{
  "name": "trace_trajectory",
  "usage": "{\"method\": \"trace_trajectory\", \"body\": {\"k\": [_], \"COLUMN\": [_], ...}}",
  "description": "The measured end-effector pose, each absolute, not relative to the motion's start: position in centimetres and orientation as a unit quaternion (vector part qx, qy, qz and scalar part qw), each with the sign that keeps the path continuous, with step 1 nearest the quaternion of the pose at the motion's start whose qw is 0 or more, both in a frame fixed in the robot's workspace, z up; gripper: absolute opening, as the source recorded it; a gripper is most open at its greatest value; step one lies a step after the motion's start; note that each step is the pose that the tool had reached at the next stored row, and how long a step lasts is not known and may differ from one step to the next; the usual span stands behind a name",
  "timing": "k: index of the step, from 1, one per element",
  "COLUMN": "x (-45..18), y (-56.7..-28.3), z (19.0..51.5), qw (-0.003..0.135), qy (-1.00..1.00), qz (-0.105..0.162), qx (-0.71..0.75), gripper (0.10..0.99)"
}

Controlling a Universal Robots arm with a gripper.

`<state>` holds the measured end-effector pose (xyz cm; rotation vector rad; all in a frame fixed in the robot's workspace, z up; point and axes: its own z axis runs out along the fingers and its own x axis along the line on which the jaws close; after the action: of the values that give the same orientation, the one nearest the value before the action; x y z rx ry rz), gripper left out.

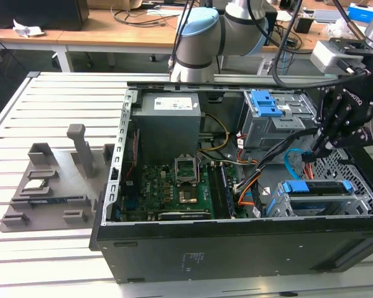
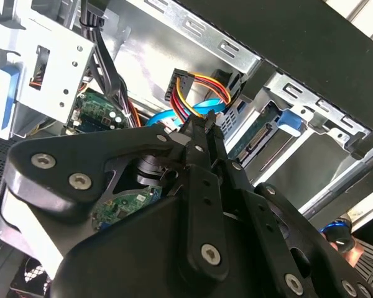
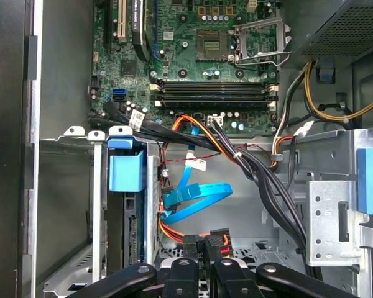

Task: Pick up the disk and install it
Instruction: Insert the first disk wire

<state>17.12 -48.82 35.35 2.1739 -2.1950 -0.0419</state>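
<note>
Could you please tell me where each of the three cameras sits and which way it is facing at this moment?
Exterior view: off the arm, looking down on the open computer case on the slatted table; the arm's elbow and the gripper show.
First wrist view: on the arm, facing into the case at the motherboard; the gripper shows.
Second wrist view: on the arm, looking along the gripper toward the drive bay.
Shared: all three see the blue cable.

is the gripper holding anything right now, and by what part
The gripper is shut and holds nothing; the black power connector is free beyond the fingertips, beside the blue cable.
</note>
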Motion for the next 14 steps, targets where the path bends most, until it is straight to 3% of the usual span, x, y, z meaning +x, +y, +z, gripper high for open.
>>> {"method": "trace_trajectory", "body": {"k": [14], "x": [17.0], "y": [-50.3], "z": [35.3], "qw": [0.026], "qy": [-0.710], "qz": [-0.014], "qx": [0.703], "gripper": [0.169]}}
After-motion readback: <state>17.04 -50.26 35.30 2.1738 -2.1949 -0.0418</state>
